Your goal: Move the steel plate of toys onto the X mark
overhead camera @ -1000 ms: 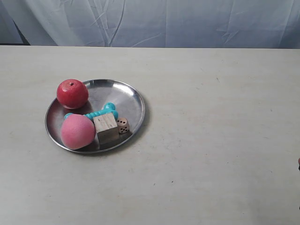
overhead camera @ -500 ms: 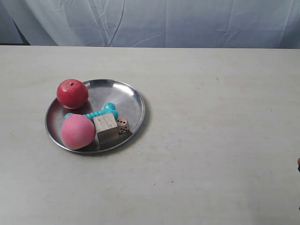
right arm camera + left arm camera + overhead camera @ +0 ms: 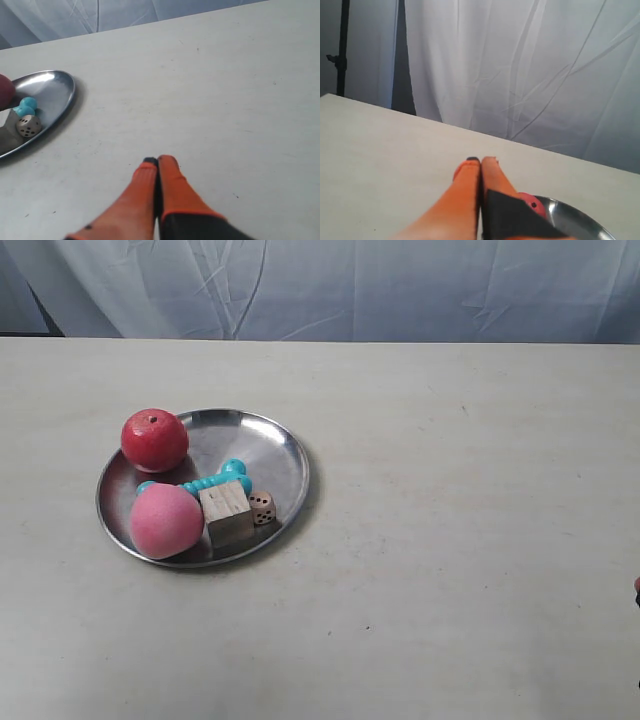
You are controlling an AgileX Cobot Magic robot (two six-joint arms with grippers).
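Looks like a left-arm job: seeing the steel plate (image 3: 268,443) with its 5 toys (image 3: 226,512) on the bench (image 3: 460,540) just beyond the left end effector (image 3: 481,160), well apart from the right end effector (image 3: 157,161), both pressed together, empty.

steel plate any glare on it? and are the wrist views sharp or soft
Exterior view: sharp, evenly lit; the steel plate has a mild sheen and a soft shadow beside its rim. Right wrist view: bright white reflection on the plate; right gripper slightly soft. Left wrist view: left gripper, close to the lens, blurred.
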